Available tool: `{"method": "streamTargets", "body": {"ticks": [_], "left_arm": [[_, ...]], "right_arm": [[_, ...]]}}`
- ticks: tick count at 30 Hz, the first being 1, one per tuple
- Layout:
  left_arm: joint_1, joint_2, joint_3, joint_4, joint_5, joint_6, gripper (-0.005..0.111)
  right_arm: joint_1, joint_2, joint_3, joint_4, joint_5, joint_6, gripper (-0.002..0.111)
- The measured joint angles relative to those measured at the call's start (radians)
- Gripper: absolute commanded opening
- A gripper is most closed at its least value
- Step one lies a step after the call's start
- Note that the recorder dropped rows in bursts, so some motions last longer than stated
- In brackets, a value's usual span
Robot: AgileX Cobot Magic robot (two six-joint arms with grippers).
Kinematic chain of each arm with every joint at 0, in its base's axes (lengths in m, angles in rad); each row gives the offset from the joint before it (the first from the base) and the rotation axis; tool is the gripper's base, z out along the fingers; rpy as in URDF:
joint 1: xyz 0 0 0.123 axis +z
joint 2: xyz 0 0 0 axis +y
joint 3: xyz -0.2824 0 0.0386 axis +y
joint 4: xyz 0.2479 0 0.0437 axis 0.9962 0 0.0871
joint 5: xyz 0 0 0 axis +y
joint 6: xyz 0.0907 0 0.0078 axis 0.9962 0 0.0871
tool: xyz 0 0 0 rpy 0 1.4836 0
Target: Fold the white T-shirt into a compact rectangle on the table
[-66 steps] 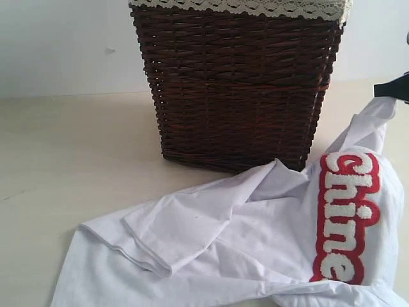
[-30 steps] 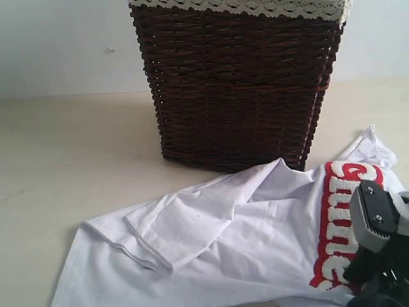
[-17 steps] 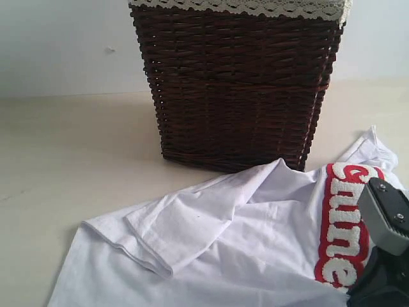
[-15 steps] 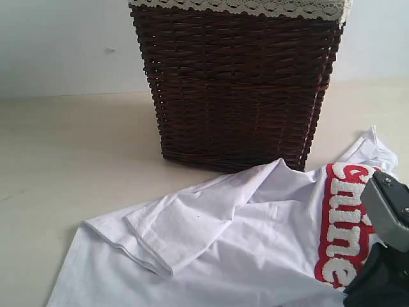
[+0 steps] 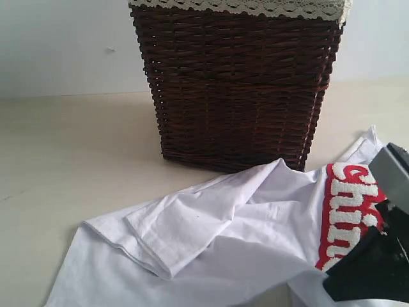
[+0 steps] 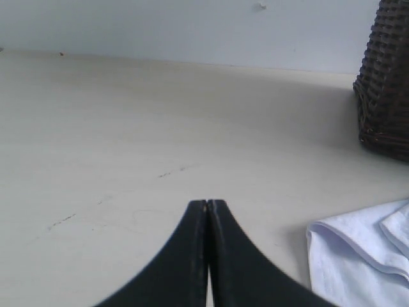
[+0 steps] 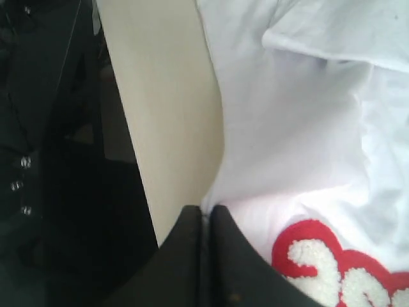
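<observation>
A white T-shirt [image 5: 243, 243] lies rumpled on a pale cream table [image 5: 64, 160], just in front of a dark wicker basket [image 5: 236, 89]. The cloth is creased, with 1 flap folded over at its left. Fuzzy white lettering [image 5: 348, 211] edged in red shows at its right. The right gripper [image 7: 206, 214] is clenched at the shirt's edge, seemingly pinching it, though its 2 fingers hide the fabric. The left gripper [image 6: 207, 204] is clenched on nothing above bare table near a shirt corner.
</observation>
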Motion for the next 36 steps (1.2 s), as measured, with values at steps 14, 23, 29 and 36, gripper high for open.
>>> {"method": "streamTargets", "body": {"ticks": [14, 23, 29, 36], "left_arm": [[0.0, 0.0, 0.0, 0.0, 0.0, 0.0, 0.0], [0.0, 0.0, 0.0, 0.0, 0.0, 0.0, 0.0], [0.0, 0.0, 0.0, 0.0, 0.0, 0.0, 0.0], [0.0, 0.0, 0.0, 0.0, 0.0, 0.0, 0.0]], "right_arm": [[0.306, -0.267, 0.001, 0.227, -0.059, 0.036, 0.012], [0.37, -0.241, 0.001, 0.147, -0.318, 0.104, 0.059], [0.311, -0.171, 0.001, -0.359, -0.493, 0.372, 0.026], [0.214, 0.08, 0.002, -0.445, -0.805, 0.506, 0.0]]}}
